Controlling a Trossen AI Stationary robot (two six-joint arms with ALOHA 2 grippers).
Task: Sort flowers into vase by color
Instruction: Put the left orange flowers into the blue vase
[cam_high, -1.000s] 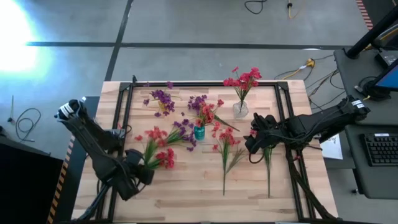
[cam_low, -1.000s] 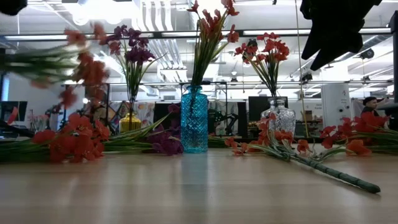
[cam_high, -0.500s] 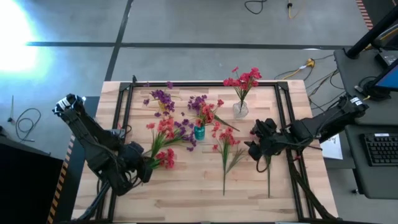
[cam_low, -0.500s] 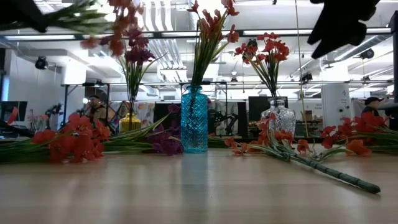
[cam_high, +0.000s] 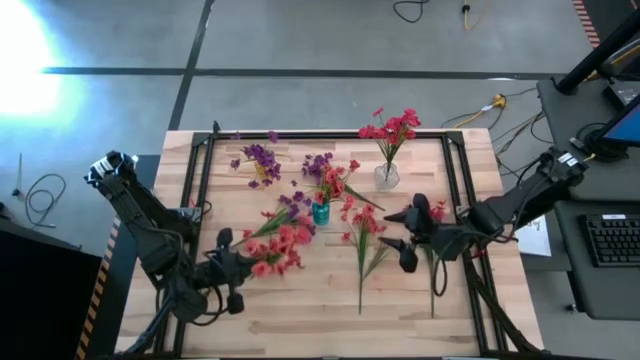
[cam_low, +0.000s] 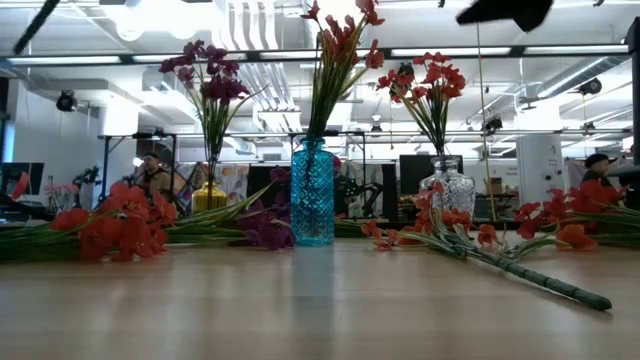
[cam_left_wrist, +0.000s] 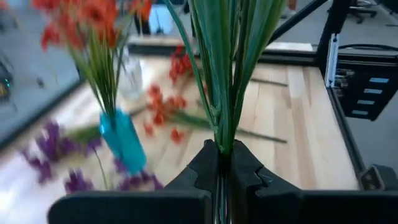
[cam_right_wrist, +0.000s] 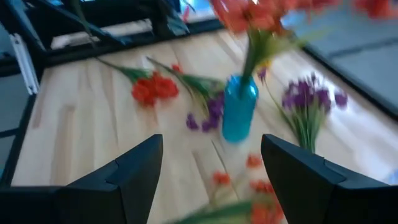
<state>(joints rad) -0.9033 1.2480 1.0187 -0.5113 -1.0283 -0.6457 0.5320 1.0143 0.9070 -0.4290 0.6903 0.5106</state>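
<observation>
- Progress, from the high view: we count three vases filled in part. A clear vase (cam_high: 387, 176) holds red flowers (cam_high: 392, 127), a blue vase (cam_high: 320, 211) holds a red sprig with purple ones around it, and purple blossoms (cam_high: 260, 158) stand at the far left. Loose sprigs (cam_high: 362, 236) lie on the table (cam_high: 300, 310), so we judge the sorting well short of done. The left gripper (cam_high: 236, 268) carries a red sprig (cam_high: 283, 246) just left of the blue vase; the right gripper (cam_high: 400, 230) hangs over the loose stems, forked wide.
- Low view: we see three vases upright, a yellow vase (cam_low: 209, 197) with purple, the blue one with red, the clear one with red. Red and purple sprigs (cam_low: 120, 225) lie flat on the wood on both sides.
- Left wrist view: we see the fingers (cam_left_wrist: 202, 168) pinched tight on green stems (cam_left_wrist: 222, 74), which rise straight out between them, the blue vase ahead.
- Right wrist view: we see the fingers (cam_right_wrist: 140, 171) spread wide and empty, the blue vase between them but well beyond.
</observation>
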